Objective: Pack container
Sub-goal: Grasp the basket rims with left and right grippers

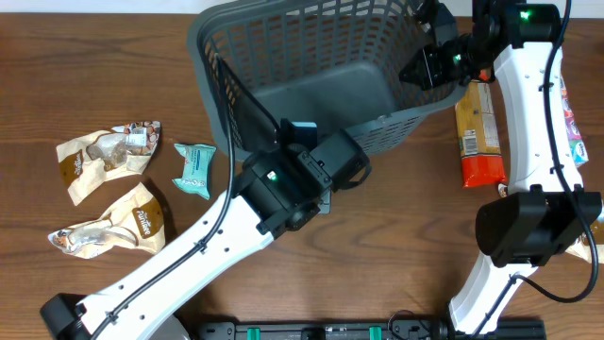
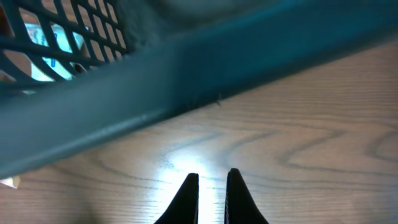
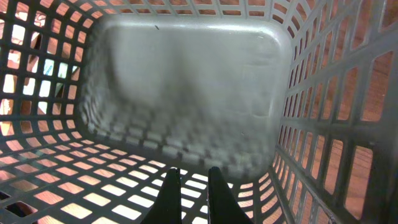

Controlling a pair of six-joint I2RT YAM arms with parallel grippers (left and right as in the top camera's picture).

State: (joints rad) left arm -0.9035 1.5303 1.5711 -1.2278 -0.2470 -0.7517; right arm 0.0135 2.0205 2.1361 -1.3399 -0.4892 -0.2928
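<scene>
The container [image 1: 283,42] occupies the upper centre of the overhead frame and stands on the table [image 1: 113,57]. Its bottom shows bare, so no item appears packed.

**Claw state.** The left gripper [image 2: 211,180] has its fingers almost together with nothing between them, high over the wood just beside the container's near rim. The right gripper [image 3: 194,177] is likewise closed and empty, pointing into the container near its right wall.

**Hazards.**
- Left arm: a forward move would likely shove the rim and slide the container.
- Right arm: a sideways move could catch a fingertip in the lattice slots and drag or tip the container.
- Both claws: unless parted before descent, they would push a packet rather than grasp it.

**Items outside.** Two brown packets [image 1: 104,156] and a teal packet [image 1: 195,168] lie at the left; an orange packet [image 1: 479,132] lies at the right, just beside the container.
</scene>
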